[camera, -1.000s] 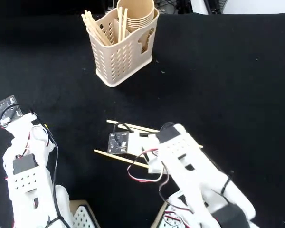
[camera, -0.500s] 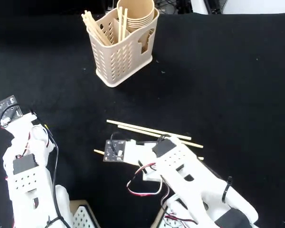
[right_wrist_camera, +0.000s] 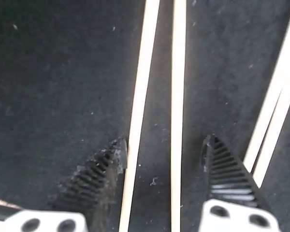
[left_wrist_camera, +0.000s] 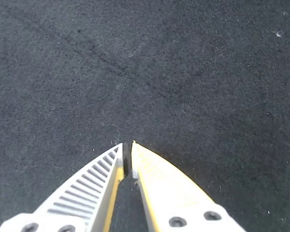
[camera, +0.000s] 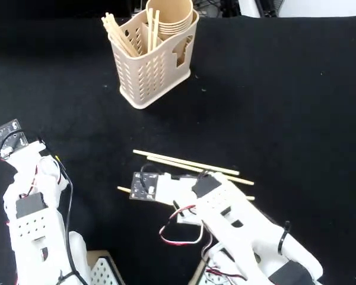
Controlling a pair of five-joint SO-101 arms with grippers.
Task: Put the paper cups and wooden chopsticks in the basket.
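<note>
several thin, straight, pale wooden chopsticks [camera: 190,161] lie flat on the matte black cloth [camera: 296,107], well apart from the basket [camera: 154,65], on its arm-facing side. basket: cream plastic, rounded corners, slotted walls. inside it stand nested tan paper cups [camera: 169,15] and further leaning sticks [camera: 121,35]. right gripper [right_wrist_camera: 164,154]: black ribbed fingers [right_wrist_camera: 96,179] spread wide, straddling two chopsticks, clamping nothing. left gripper [left_wrist_camera: 127,150]: tips nearly meeting, empty, over bare cloth.

Cloth [camera: 296,89] black, matt, felt-like. Chopsticks [camera: 190,164] bare pale wood. Basket [camera: 154,71] perforated cream plastic (cups [camera: 169,15] brown paper).
</note>
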